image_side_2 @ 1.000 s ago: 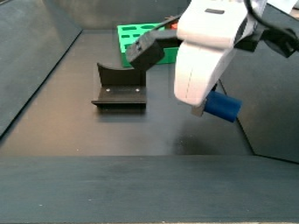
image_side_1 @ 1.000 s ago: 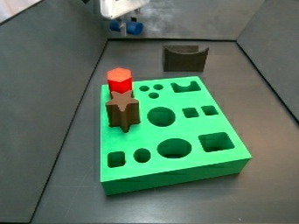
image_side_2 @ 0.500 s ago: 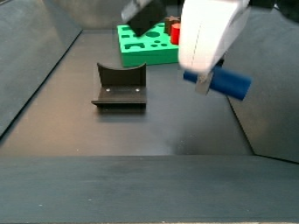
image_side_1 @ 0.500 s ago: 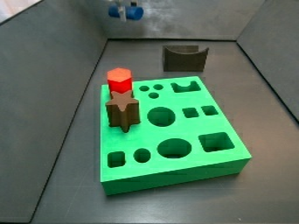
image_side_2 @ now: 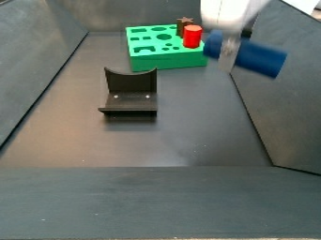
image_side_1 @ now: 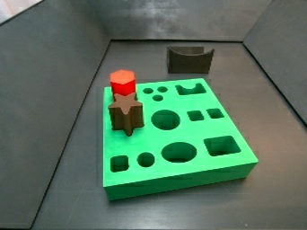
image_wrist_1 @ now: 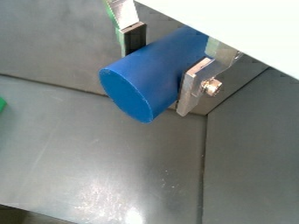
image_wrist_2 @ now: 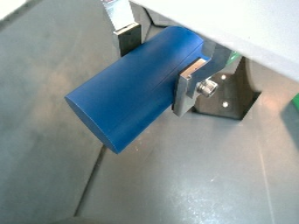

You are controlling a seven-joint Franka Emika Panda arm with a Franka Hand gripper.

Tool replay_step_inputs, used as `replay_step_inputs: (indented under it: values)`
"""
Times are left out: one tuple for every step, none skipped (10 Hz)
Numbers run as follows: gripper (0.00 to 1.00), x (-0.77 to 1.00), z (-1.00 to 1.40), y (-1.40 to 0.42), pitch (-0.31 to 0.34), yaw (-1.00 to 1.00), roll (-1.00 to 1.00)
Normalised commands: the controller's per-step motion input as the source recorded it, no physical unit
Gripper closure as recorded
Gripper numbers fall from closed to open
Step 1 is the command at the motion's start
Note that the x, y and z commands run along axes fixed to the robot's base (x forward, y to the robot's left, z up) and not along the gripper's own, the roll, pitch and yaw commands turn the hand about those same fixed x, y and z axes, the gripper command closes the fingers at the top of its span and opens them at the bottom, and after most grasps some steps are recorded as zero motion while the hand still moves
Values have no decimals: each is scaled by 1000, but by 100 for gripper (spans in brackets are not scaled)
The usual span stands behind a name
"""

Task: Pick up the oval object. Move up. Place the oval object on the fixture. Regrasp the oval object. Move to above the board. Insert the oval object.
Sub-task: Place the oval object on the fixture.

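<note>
My gripper (image_side_2: 230,45) is shut on the oval object (image_side_2: 258,59), a dark-blue smooth peg, and holds it high in the air near the right wall. In both wrist views the peg (image_wrist_1: 152,74) (image_wrist_2: 135,87) lies crosswise between the silver fingers (image_wrist_1: 197,83) (image_wrist_2: 193,80), its oval end sticking out. The gripper is out of view in the side view that shows the whole green board (image_side_1: 180,135). The fixture (image_side_1: 189,59) (image_side_2: 128,92), dark with a U-notch, stands empty on the floor, apart from the board (image_side_2: 160,47).
A red hexagonal peg (image_side_1: 121,83) (image_side_2: 192,36) and a brown star peg (image_side_1: 125,115) stand in the board near one edge. Dark grey walls enclose the floor on all sides. The fixture shows dimly behind a finger in a wrist view (image_wrist_2: 228,94).
The gripper has risen with the blue peg, leaving the top of one side view and moving up in the other. Board, pegs and fixture have not moved.
</note>
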Motion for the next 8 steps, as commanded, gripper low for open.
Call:
replay_step_inputs:
  values:
    - [100, 1000, -201, -785, 22, -1000, -32]
    - [100, 1000, -222, -779, 23, -1000, -33]
    - [100, 1000, -199, -679, 21, -1000, -35]
    - [100, 1000, -182, -602, 23, -1000, -38]
    - [100, 1000, -169, -540, 28, -1000, -43]
    - [100, 1000, -161, -504, 29, -1000, -44]
    - [100, 1000, -146, -428, 33, -1000, -46]
    - [100, 1000, -137, -387, 37, -1000, -47]
